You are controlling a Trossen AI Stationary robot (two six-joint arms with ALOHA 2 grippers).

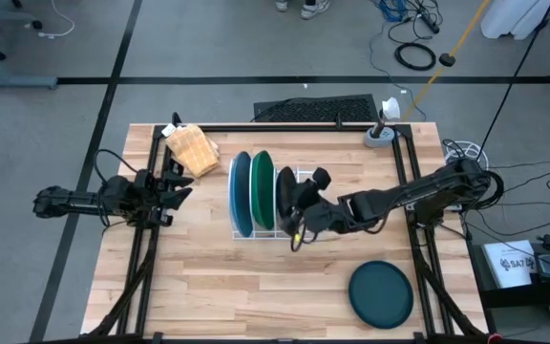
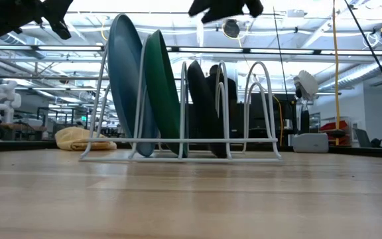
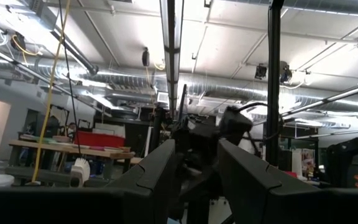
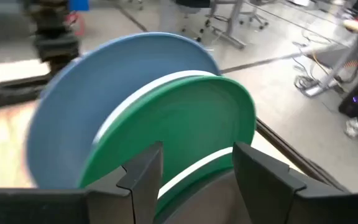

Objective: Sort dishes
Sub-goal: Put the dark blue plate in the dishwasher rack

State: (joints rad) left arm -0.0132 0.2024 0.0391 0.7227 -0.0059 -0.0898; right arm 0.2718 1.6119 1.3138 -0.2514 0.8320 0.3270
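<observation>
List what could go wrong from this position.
The right gripper hangs open right over the black plate, close beside the green plate in the white wire rack; a careless pull-away might knock either plate or nudge the rack. The dark teal plate lies flat near the table's front right corner, so a slipped pickup may push it off. The left gripper waits at the left edge.

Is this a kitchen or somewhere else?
Probably a robotics lab or workshop, not a kitchen: bare ceiling ducts overhead, cables on the floor, and a dish rack on a wooden workbench.
</observation>
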